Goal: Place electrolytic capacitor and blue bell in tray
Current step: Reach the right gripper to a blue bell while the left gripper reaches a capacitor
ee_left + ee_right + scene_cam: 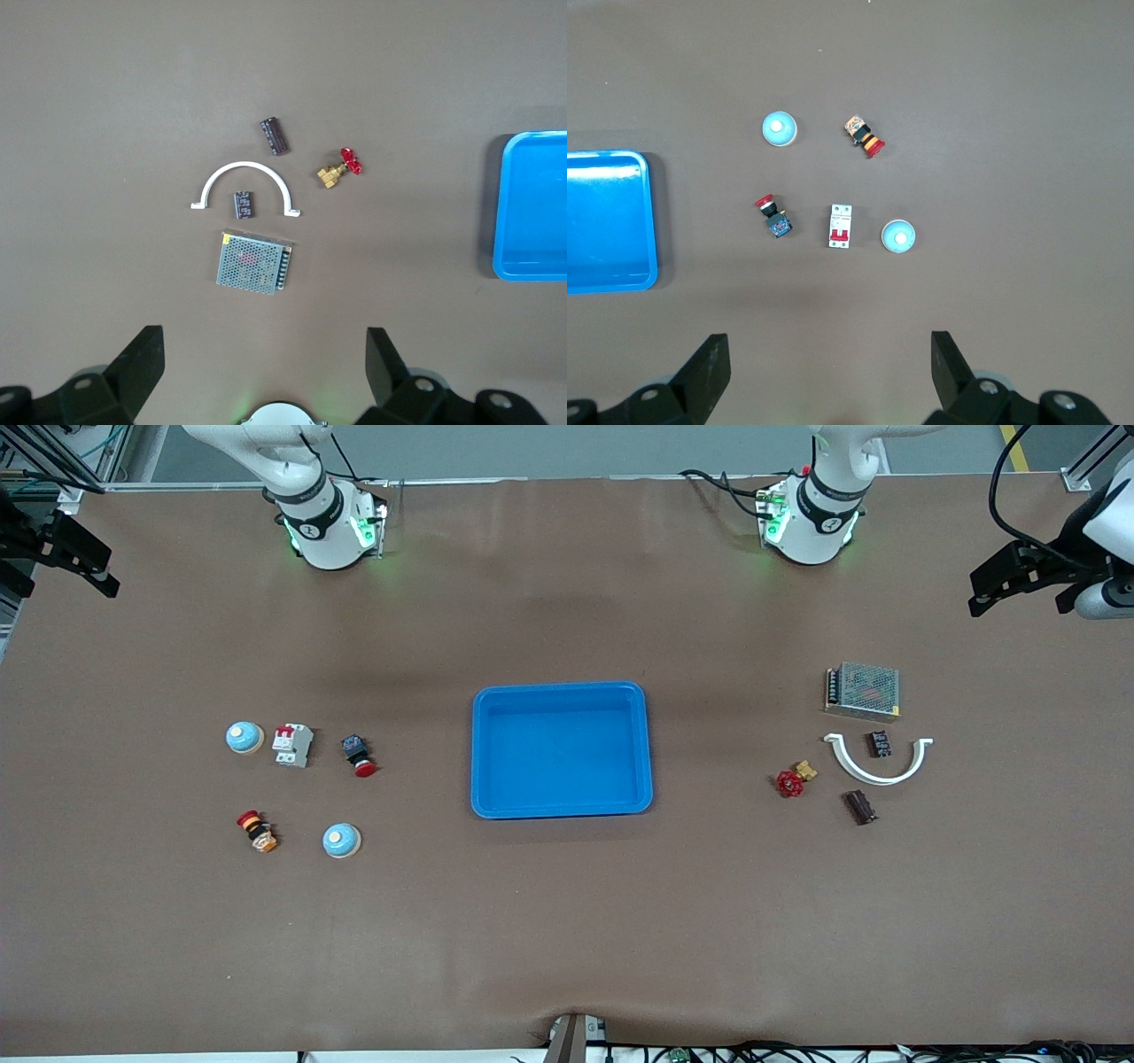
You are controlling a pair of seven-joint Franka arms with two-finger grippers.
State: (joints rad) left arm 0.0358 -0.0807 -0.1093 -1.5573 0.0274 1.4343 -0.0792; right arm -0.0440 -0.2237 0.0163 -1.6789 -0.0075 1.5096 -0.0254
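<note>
The bright-blue tray (561,691) lies empty at the table's middle; its edge shows in both wrist views (505,212) (648,221). Two blue bells sit toward the right arm's end: one (244,737) (898,236) beside a white breaker, the other (341,840) (779,129) nearer the front camera. A dark brown cylinder, apparently the electrolytic capacitor (859,807) (275,135), lies toward the left arm's end. My left gripper (976,595) (263,354) and right gripper (104,571) (830,354) hang open and empty, high over their own ends of the table, far from everything.
Near the bells lie a white breaker (292,745) and two red-capped push buttons (358,755) (257,830). By the capacitor lie a metal mesh power supply (864,690), a white curved bracket (879,766), a small black part (879,743) and a red-handled brass valve (795,779).
</note>
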